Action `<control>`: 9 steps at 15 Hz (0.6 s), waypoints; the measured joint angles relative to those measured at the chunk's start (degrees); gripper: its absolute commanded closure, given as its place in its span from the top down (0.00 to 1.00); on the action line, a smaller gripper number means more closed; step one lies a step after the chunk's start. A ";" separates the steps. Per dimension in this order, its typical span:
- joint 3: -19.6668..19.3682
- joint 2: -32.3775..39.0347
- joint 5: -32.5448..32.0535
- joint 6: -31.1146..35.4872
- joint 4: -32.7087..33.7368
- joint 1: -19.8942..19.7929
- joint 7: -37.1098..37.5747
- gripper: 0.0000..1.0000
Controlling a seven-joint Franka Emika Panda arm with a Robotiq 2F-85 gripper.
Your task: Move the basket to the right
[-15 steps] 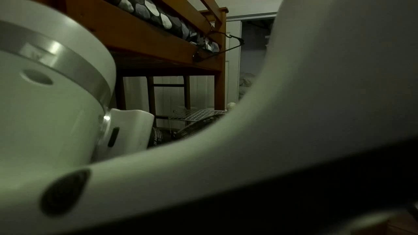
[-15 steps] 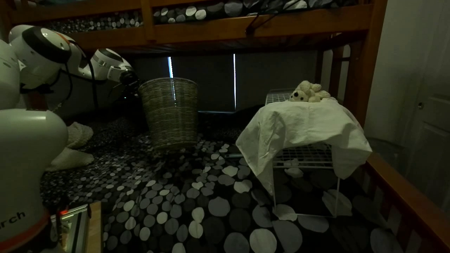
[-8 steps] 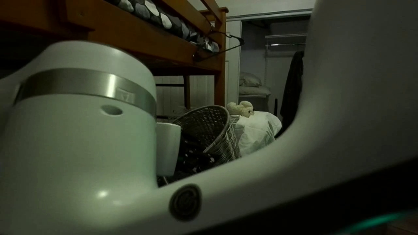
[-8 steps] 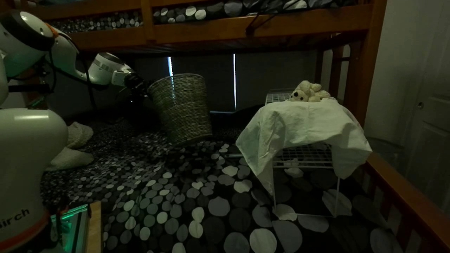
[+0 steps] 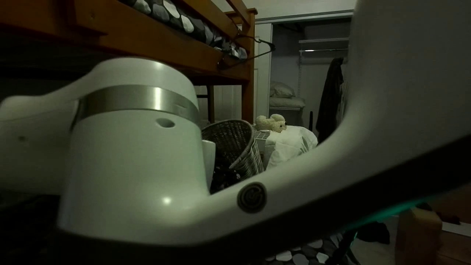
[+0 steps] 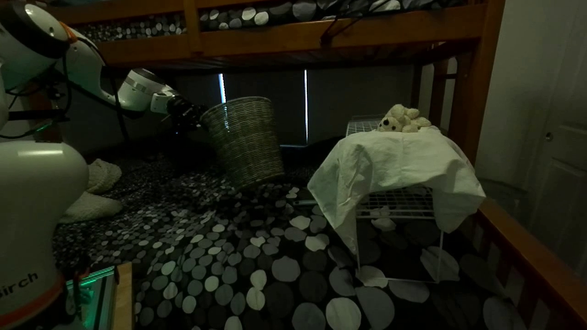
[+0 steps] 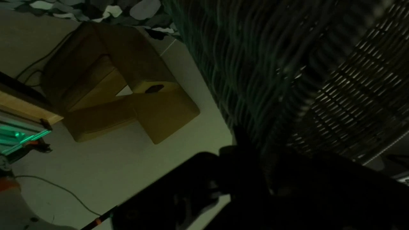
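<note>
The tall wicker basket [image 6: 245, 142] hangs tilted over the bed in an exterior view, its open top toward the upper left and its base toward the lower right. It also shows in an exterior view [image 5: 254, 158], partly hidden behind the arm. My gripper [image 6: 202, 113] is at the left side of its rim. In the wrist view the dark jaws of the gripper [image 7: 258, 153] stand on both sides of the basket's rim and wall [image 7: 236, 48], closed on it. The fingertips are very dark. Whether the base touches the bed cannot be told.
A white wire rack [image 6: 394, 213] with a white cloth [image 6: 399, 156] and a plush toy [image 6: 403, 120] stands right of the basket. The upper bunk's wooden rail [image 6: 284, 43] runs above. The spotted bedspread [image 6: 284, 270] lies below. A cardboard box [image 7: 127, 80] is on the floor.
In an exterior view the basket and gripper have moved right, and the basket has risen a little and tilted, its base swinging right. The arm has shifted, uncovering the basket in an exterior view.
</note>
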 measured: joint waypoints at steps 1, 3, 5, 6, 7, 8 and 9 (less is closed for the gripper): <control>-3.69 -0.23 0.06 2.89 -2.56 2.20 0.12 0.03; -11.89 -0.21 2.09 7.66 -6.87 6.50 0.08 0.03; -20.05 -0.09 6.98 10.76 -10.81 10.66 0.14 0.03; -24.03 0.17 10.08 12.33 -13.24 12.99 0.15 0.03; -28.02 0.67 13.88 13.89 -15.80 15.49 0.14 0.03; -31.97 1.36 17.95 15.77 -18.84 18.29 0.13 0.03; -35.66 2.29 21.47 18.21 -22.44 21.36 0.14 0.03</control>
